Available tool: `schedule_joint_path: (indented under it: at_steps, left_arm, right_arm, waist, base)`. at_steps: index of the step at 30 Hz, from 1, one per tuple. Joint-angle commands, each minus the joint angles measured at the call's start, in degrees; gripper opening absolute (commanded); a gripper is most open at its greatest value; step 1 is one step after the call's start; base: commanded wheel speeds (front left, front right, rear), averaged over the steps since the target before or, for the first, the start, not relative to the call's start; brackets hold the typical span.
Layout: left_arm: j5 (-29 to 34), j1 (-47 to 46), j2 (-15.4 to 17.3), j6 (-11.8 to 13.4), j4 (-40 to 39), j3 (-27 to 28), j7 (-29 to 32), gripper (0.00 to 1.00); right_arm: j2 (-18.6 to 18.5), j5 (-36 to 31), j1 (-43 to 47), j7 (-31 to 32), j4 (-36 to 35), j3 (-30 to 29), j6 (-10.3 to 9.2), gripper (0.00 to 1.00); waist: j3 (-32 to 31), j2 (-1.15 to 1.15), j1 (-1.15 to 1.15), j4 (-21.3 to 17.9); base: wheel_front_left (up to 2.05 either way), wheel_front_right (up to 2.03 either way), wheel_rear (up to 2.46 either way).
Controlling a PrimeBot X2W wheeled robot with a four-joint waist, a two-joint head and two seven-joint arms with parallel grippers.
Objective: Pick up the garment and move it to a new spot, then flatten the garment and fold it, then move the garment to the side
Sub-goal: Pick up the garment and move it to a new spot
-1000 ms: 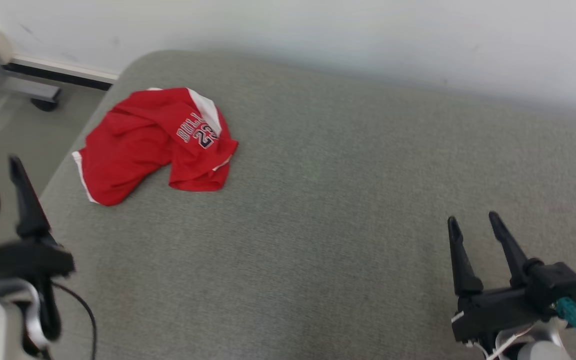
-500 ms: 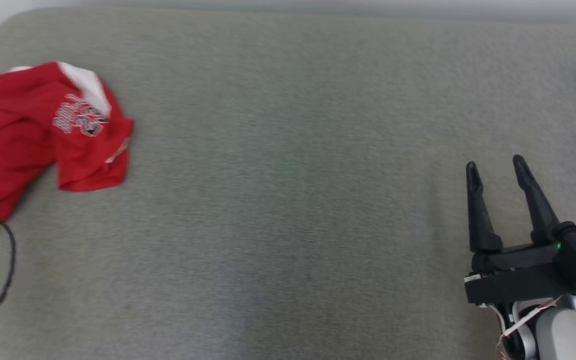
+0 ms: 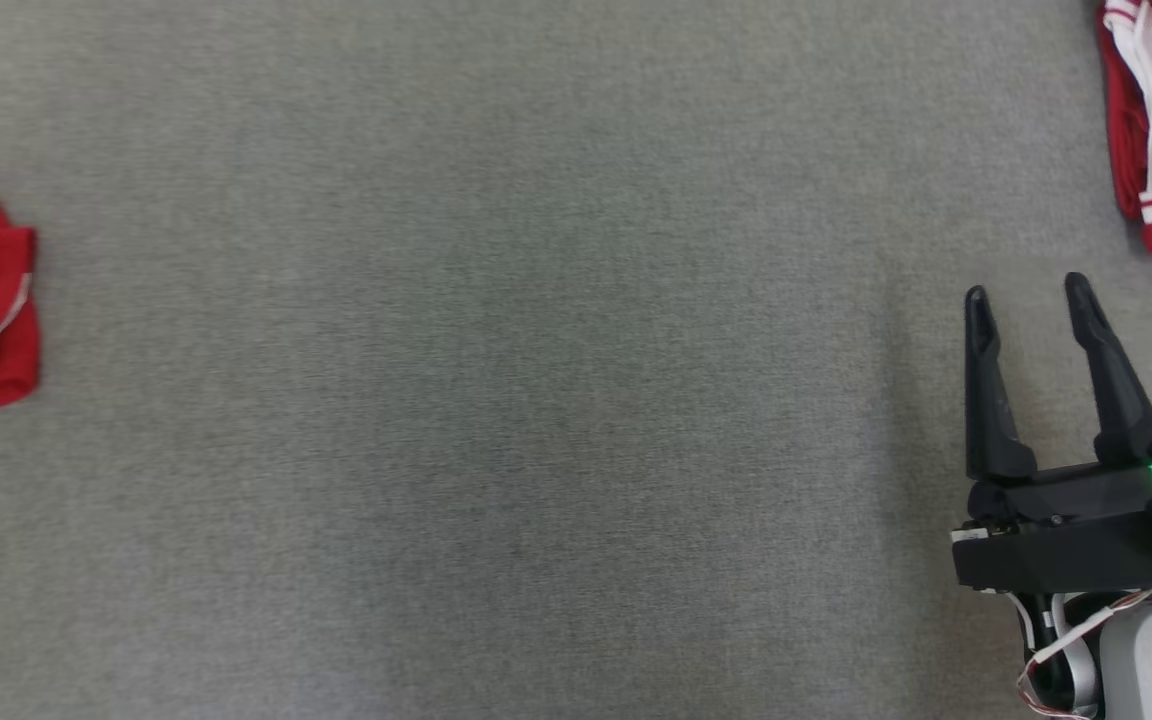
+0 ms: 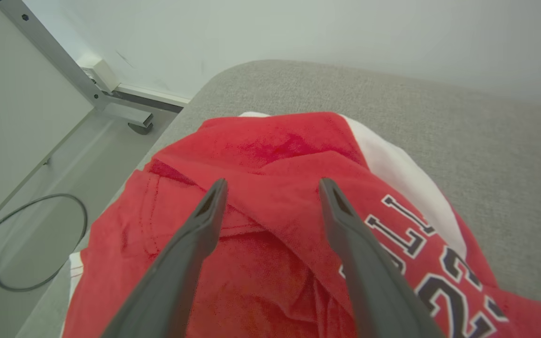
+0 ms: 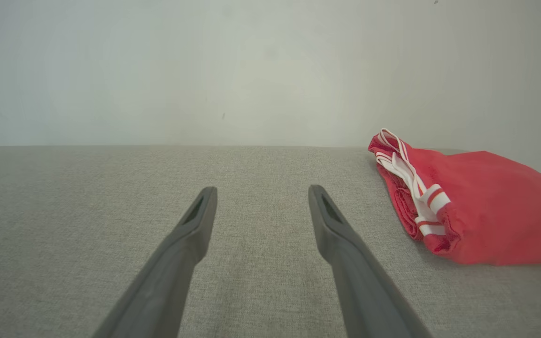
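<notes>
Pre-grasp: holds left gripper (image 4: 273, 183), fingers spread, just above the crumpled red garment (image 4: 289, 141) at the left end of the grey cushion (image 3: 536, 350) — poised to pinch a raised fold — and parks right gripper (image 3: 1026, 290), also spread, over a bare stretch near a folded red garment (image 3: 1121, 130).

Soft cloth, rough cloth, dull plastic
The red jersey (image 4: 275, 141) is soft, fuzzy cloth; the grey cushion (image 3: 536, 400) is rough, dull woven cloth; the right gripper (image 3: 1028, 292) is dark, dull plastic; the far-left metal leg (image 4: 54, 60) looks smooth
</notes>
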Motion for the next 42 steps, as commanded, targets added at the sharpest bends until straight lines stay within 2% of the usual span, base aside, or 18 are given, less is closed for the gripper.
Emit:
schedule_joint_path:
  at_steps: [1,8,12,15,16,17,18,21,25,26,30,37,39,42]
  left_arm:
    - [0.13,-1.14,0.73,-0.21,0.45,-0.02,0.11,1.00]
    - [-1.65,-4.92,2.15,-1.88,9.11,-1.10,11.29,1.00]
    - [-2.53,-6.61,2.16,0.09,13.19,-1.06,17.83,1.00]
    - [-3.02,-7.52,1.74,0.31,13.55,-1.01,17.42,1.00]
    - [-2.78,-7.61,1.59,0.18,13.42,-1.25,16.65,0.52]
    - [-2.73,-7.64,1.50,-0.02,13.21,-1.26,15.45,0.28]
    - [-2.63,-7.57,1.40,-0.19,12.88,-1.33,13.93,0.00]
    - [-1.55,-7.59,1.55,-0.11,11.47,-1.70,7.37,0.00]
    - [-1.37,-9.59,1.95,-1.43,10.07,-1.46,-1.13,0.00]
    - [-0.73,-10.60,2.15,-1.93,9.17,-1.82,-4.88,0.00]
    - [-0.14,-13.12,1.21,-3.18,7.30,-2.84,-10.73,0.00]
    - [0.34,-17.00,-1.87,-4.57,1.65,-5.66,-15.43,0.00]
    - [0.82,-17.37,-2.49,-4.86,-1.58,-7.05,-16.33,0.00]
    - [-0.27,-16.58,-5.11,-5.28,-7.19,-8.29,-16.06,0.00]
  right_arm:
    - [0.06,-0.31,-0.19,-0.11,-0.41,-0.03,-0.12,1.00]
    - [0.03,-0.53,0.30,0.00,-1.01,-0.54,-0.12,1.00]
    - [0.14,-0.56,0.20,0.37,-1.33,-0.44,-0.12,1.00]
    - [0.09,-0.63,0.16,0.59,-1.37,-0.48,-0.12,1.00]
    - [0.06,-0.65,0.17,0.62,-1.29,-0.52,-0.12,1.00]
    - [0.06,-0.69,0.18,0.61,-1.23,-0.53,-0.12,1.00]
    - [0.06,-0.69,0.13,0.63,-1.11,-0.48,-0.12,1.00]
    - [0.18,-0.60,-0.19,0.42,-0.67,-0.12,-0.12,1.00]
    - [0.67,-0.30,-0.23,0.05,0.38,0.20,-0.12,1.00]
    - [0.94,-0.05,0.07,-0.28,1.14,0.24,-0.12,1.00]
    - [1.37,0.34,0.76,-1.06,3.04,0.16,-0.12,1.00]
    - [2.31,0.83,1.35,-2.45,6.08,0.72,-0.12,1.00]
    - [2.68,1.19,1.58,-3.04,7.27,1.07,-0.12,1.00]
    - [3.26,1.66,1.80,-3.97,8.91,1.75,-0.12,1.00]
  waist:
    - [2.05,-0.01,-0.01,-2.06]
    - [2.47,-0.01,-0.01,-2.09]
    - [2.54,-0.01,-0.01,-1.86]
    - [2.41,-0.01,-0.01,-1.60]
    - [2.24,-0.01,-0.01,-1.44]
    - [2.08,-0.01,-0.01,-1.30]
    - [1.83,-0.01,-0.01,-1.18]
    - [0.81,-0.01,-0.01,-0.93]
    - [-1.31,-0.01,-0.01,-0.79]
    - [-2.55,-0.01,-0.01,-0.63]
    - [-5.41,-0.01,-0.01,-0.09]
    - [-9.90,-0.01,-0.01,-0.07]
    - [-11.17,-0.01,-0.01,-0.58]
    - [-12.68,-0.01,-0.01,-1.83]
  base:
    - [0.00,0.00,0.00]
    - [0.00,0.00,0.00]
    - [0.00,0.00,0.00]
    - [0.00,0.00,0.00]
    - [0.00,0.00,0.00]
    - [0.00,0.00,0.00]
    - [0.00,0.00,0.00]
    - [0.00,0.00,0.00]
    - [0.00,0.00,0.00]
    - [0.00,0.00,0.00]
    - [0.00,0.00,0.00]
    - [0.00,0.00,0.00]
    - [0.00,0.00,0.00]
    - [0.00,0.00,0.00]
